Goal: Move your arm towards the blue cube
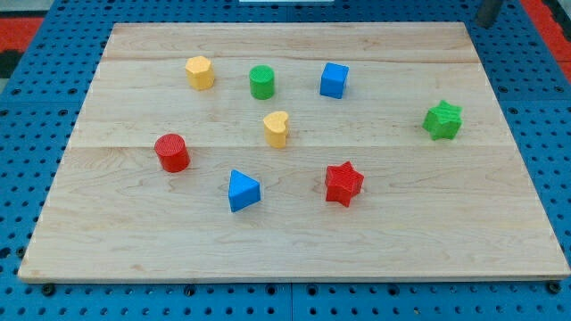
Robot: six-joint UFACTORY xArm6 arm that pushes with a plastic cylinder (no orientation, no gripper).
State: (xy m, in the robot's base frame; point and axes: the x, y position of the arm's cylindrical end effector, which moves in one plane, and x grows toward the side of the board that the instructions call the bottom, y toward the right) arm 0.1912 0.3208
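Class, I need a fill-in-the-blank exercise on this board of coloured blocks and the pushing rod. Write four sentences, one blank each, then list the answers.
1. The blue cube stands to the view's right of the ___ cylinder.
2. The block nearest the board's right edge is the green ___.
3. The yellow heart lies above the blue ___.
4. My tip sits at the view's top ___ corner, off the wooden board.

Answers: green; star; triangle; right

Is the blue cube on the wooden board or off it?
On it: the blue cube rests wholly on the wooden board, near its top edge. My tip is off the board.
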